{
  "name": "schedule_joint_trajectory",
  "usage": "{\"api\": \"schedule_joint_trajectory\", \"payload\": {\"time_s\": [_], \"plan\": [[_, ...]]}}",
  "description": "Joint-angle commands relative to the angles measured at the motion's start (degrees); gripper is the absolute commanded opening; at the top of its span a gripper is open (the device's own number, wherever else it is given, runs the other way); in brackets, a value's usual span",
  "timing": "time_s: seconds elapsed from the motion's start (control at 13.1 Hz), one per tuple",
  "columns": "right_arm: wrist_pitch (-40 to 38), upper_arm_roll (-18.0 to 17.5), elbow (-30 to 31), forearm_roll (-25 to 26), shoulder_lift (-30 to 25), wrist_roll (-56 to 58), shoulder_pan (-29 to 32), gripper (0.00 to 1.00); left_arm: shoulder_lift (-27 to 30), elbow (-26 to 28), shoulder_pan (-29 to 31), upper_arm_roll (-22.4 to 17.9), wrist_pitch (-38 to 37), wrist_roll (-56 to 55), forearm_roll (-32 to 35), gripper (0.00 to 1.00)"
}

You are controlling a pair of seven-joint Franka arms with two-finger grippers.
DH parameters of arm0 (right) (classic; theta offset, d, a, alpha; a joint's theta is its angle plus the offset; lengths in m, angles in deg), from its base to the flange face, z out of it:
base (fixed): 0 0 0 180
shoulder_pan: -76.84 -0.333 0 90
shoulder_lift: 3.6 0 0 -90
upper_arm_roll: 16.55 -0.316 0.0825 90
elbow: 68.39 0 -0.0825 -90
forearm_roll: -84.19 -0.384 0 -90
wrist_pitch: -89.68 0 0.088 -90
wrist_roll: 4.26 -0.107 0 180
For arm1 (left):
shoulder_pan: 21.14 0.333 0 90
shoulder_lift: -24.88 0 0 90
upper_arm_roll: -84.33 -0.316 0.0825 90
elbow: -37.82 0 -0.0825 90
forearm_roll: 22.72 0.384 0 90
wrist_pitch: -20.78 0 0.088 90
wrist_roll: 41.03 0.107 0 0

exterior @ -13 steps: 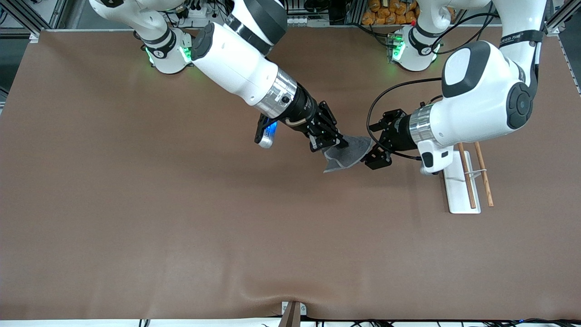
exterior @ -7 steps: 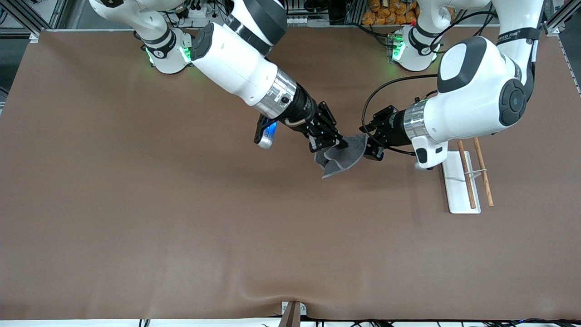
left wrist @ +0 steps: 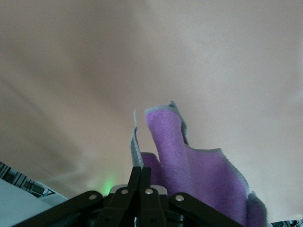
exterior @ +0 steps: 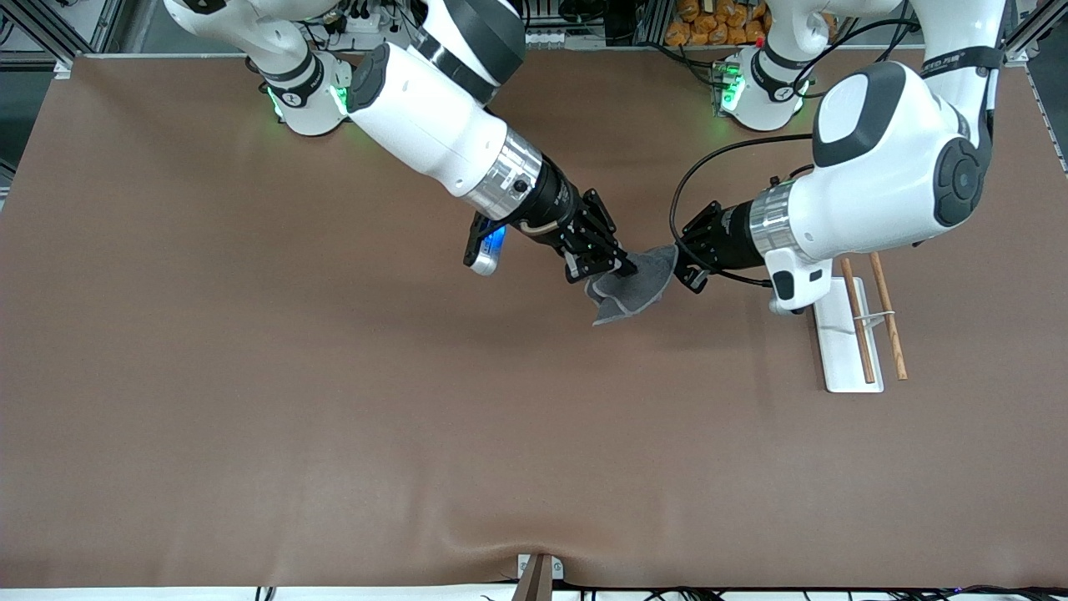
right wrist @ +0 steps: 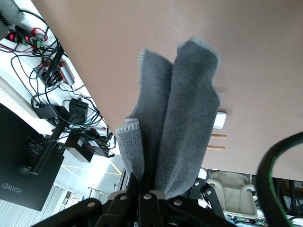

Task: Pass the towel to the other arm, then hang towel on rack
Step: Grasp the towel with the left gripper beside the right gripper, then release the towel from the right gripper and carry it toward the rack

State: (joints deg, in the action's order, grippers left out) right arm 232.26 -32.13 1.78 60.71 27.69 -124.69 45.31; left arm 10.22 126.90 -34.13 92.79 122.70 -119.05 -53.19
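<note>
A brown table covering (exterior: pixel 250 401) is spread across the whole work surface, with a slight wrinkle at its edge nearest the front camera. Orange packets (exterior: pixel 709 21) are stacked past the table's edge near the left arm's base. Tangled cables (right wrist: pixel 52 71) and a dark monitor (right wrist: pixel 23 161) are seen in the right wrist view.

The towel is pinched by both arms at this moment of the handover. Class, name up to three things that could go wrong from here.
1. Both the right gripper and the left gripper are shut on the towel; if either arm pulls away before the right jaws open, the cloth may stretch or slip out.
2. The left gripper seems to pinch only an edge, so the towel could drop.
3. The rack stands close under the left arm, which might knock it.
</note>
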Motion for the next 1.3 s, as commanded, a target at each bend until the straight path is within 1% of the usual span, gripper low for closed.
{"api": "schedule_joint_trajectory", "payload": {"time_s": [0.0,0.23,0.31,0.38,0.46,0.61,0.77,0.84,1.0,1.07,1.23], "plan": [[-0.37,-0.24,-0.38,1.16,-0.35,-1.56,0.51,0.00,0.77,-0.04,1.82,-0.46,-1.03,6.10,-0.21,0.00],[-0.54,-0.32,-0.47,1.16,-0.44,-1.56,0.60,0.00,0.42,0.22,5.42,-0.46,-1.46,14.80,-0.12,0.00],[-0.54,-0.24,-0.47,1.16,-0.44,-1.56,0.60,0.05,0.15,0.22,6.56,-0.46,-1.99,17.35,-0.03,0.00],[-0.63,-0.24,-0.47,1.16,-0.44,-1.56,0.60,0.66,-0.02,0.31,7.53,-0.55,-2.34,20.07,0.40,0.00],[-0.89,-0.24,-0.38,1.16,-0.44,-1.65,0.68,1.00,-0.20,0.39,8.41,-0.55,-2.43,22.62,2.49,0.00],[-2.99,-0.24,-0.38,2.20,-0.70,-1.56,0.77,1.00,-1.33,0.40,9.56,-0.55,-2.78,28.85,7.59,0.00],[-5.36,-0.32,-0.38,5.01,-0.88,-1.39,1.56,1.00,-2.65,0.13,11.83,-0.55,-2.70,35.79,11.37,0.00],[-7.64,-0.33,-0.65,6.85,-1.14,-1.21,2.00,1.00,-3.36,0.13,12.80,-0.55,-2.70,40.27,14.09,0.00],[-12.82,-0.50,-0.82,14.82,-2.10,-0.95,2.18,1.00,-4.76,0.31,15.26,-0.55,-2.70,48.89,18.67,0.00],[-15.02,-0.50,-0.82,17.65,-2.55,-0.69,2.61,1.00,-5.55,0.22,16.84,-0.55,-2.61,52.41,20.43,0.00],[-17.58,-0.41,-0.91,18.20,-3.25,-0.77,3.49,1.00,-6.96,0.22,19.39,-0.55,-2.26,60.05,22.02,0.00]]}}
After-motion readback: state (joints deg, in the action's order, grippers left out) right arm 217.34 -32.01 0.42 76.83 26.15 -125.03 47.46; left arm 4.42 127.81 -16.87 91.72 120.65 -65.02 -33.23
